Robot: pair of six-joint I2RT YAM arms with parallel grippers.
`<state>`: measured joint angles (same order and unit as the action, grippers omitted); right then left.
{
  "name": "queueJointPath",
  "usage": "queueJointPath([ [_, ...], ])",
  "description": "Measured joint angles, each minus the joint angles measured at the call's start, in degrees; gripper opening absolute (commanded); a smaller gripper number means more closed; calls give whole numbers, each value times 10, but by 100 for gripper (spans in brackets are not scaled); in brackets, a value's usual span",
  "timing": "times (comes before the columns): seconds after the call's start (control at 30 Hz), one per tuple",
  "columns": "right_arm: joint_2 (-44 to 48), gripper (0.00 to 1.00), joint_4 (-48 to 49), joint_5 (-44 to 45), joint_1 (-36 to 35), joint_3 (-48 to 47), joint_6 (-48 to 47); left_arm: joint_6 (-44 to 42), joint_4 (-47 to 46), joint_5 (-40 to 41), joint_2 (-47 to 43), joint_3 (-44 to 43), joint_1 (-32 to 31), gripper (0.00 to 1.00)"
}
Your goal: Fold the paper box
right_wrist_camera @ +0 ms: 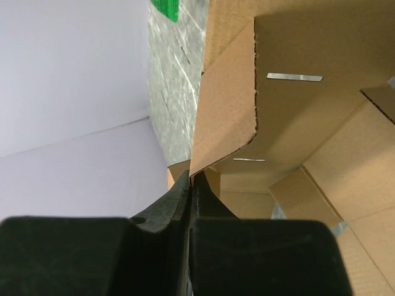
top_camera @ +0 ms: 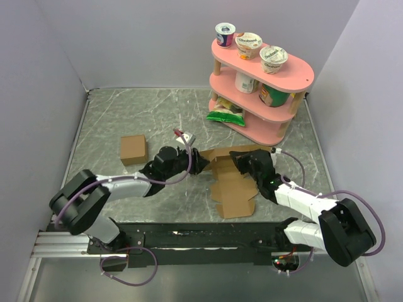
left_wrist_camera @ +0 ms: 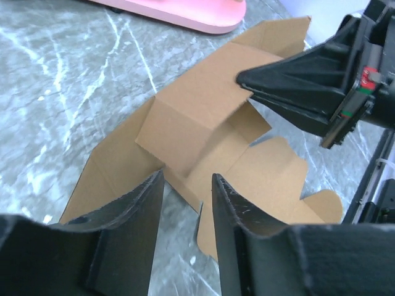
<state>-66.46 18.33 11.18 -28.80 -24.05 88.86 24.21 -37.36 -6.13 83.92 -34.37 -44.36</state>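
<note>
The right gripper (right_wrist_camera: 190, 176) is closed, its two fingertips pinched onto the edge of a raised flap of the paper box (top_camera: 234, 192). From the left wrist view, that flap belongs to a panel lifted off the tabletop (top_camera: 107, 126) and creased into a low tent, with the right gripper's tip at its right-hand edge.

The left gripper (left_wrist_camera: 185, 180) stands with its jaws apart and nothing between them. Its fingers (left_wrist_camera: 139, 213) hover at the far-left part of the cardboard, pointing at the raised panel from the opposite side.

The paper box lies mostly flat and unfolded near the middle of the tabletop, between the two grippers and reaching towards the near edge. Its rounded tabs are spread out on the grey marbled surface, and a narrow slot shows in one panel.

To the left, well apart from the sheet, sits a small brown cardboard cube (top_camera: 133, 149). At the far right stands a pink three-tier shelf (top_camera: 296, 78) carrying yogurt cups (top_camera: 273, 58), with a green bag (top_camera: 225, 114) on its lowest level.
</note>
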Motion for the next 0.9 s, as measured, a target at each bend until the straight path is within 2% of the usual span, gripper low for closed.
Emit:
queueJointPath([
  [0.4,8,0,-9,-1,14,12,0,20,-24,-152,129,-56,62,41],
  [0.9,-1,0,-7,0,21,12,1,19,-26,-224,206,-119,67,43],
])
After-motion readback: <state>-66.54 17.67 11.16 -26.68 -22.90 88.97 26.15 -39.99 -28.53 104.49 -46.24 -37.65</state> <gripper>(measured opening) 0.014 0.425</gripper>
